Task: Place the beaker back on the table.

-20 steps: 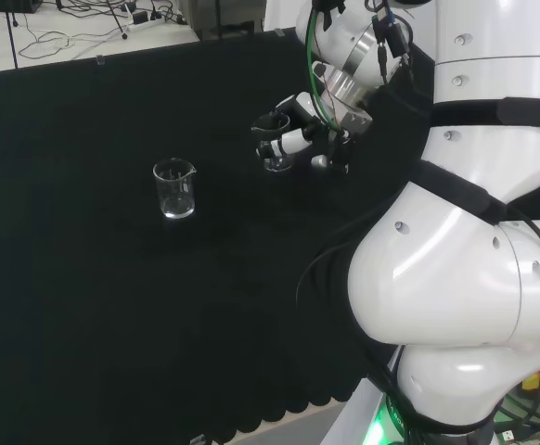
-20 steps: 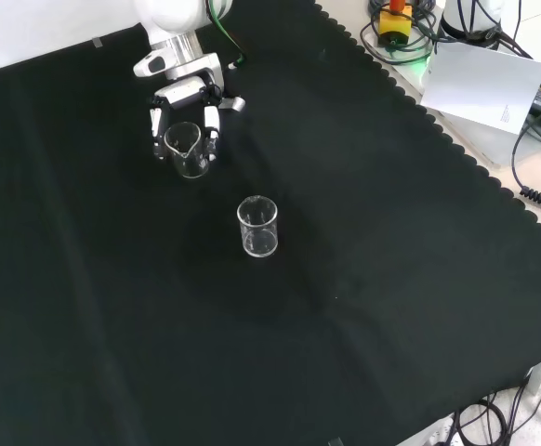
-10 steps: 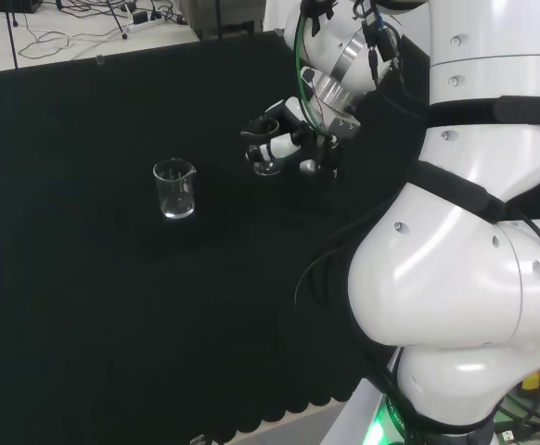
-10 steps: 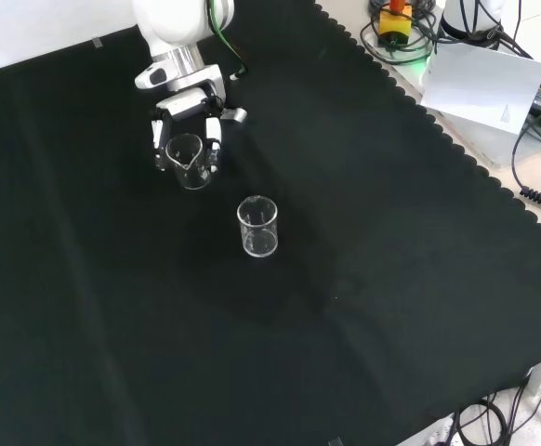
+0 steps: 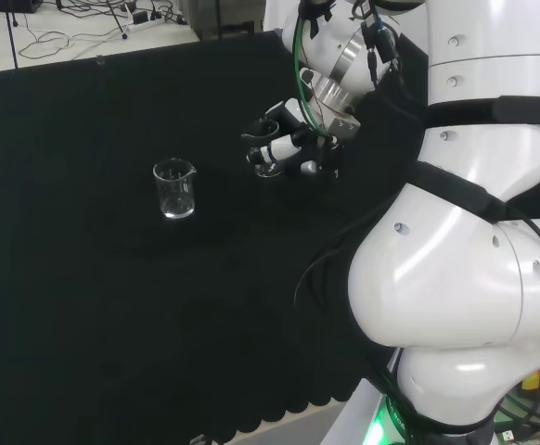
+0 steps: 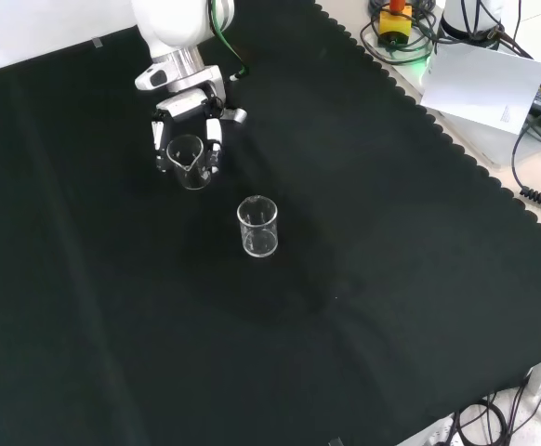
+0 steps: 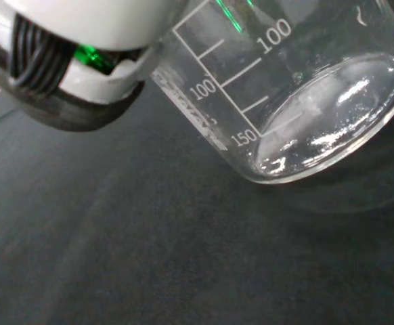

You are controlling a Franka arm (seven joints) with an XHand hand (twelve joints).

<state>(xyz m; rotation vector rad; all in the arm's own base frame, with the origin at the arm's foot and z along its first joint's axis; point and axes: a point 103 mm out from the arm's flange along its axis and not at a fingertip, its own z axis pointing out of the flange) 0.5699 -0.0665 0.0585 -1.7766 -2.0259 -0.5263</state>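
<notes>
Now | black and white hand (image 6: pixel 189 121) curls round clear glass beaker (image 6: pixel 188 160), upper left of front view, above black cloth surface (image 6: pixel 363 242) | light, slippery, fragile; hold by wall

Second clear glass beaker (image 6: pixel 257 228) stood upright and empty on table (image 6: pixel 363 307), black cloth covering it. In front view, white sheet of paper (image 6: pixel 484 85) lay beyond cloth's scalloped edge at upper right, black cables (image 6: pixel 540 200) beside it. In head view, beaker (image 5: pixel 174 189) stood alone left of centre.
</notes>
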